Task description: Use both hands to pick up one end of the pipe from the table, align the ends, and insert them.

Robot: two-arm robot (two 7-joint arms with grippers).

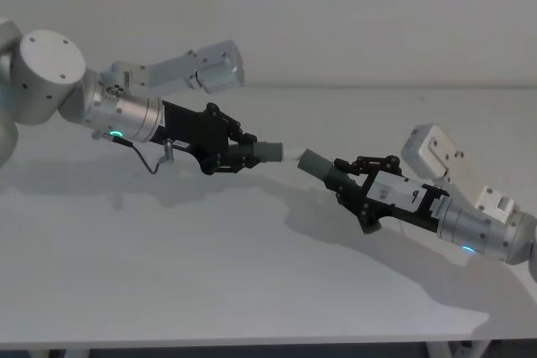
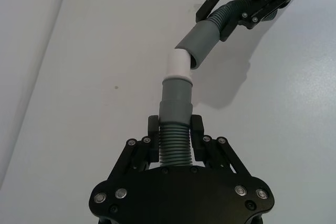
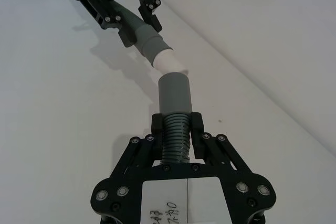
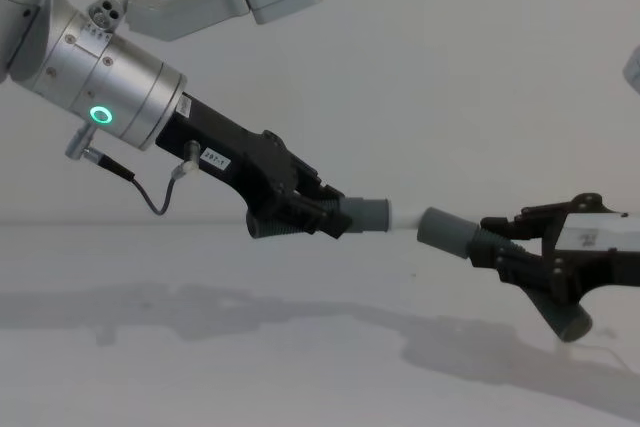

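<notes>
Presently each end effector, left point(image 1: 237, 153) and right point(image 1: 352, 180), pinches a pipe piece above the surface point(image 1: 210, 274), white tip point(image 2: 178, 64) facing collar point(image 2: 200, 43) for insertion.

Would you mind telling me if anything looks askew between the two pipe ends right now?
Yes. The white tip held by the left gripper meets the grey collar held by the right gripper at an angle, the two pieces forming a bend rather than a straight line. The tip sits at the collar's mouth, not seated.
</notes>
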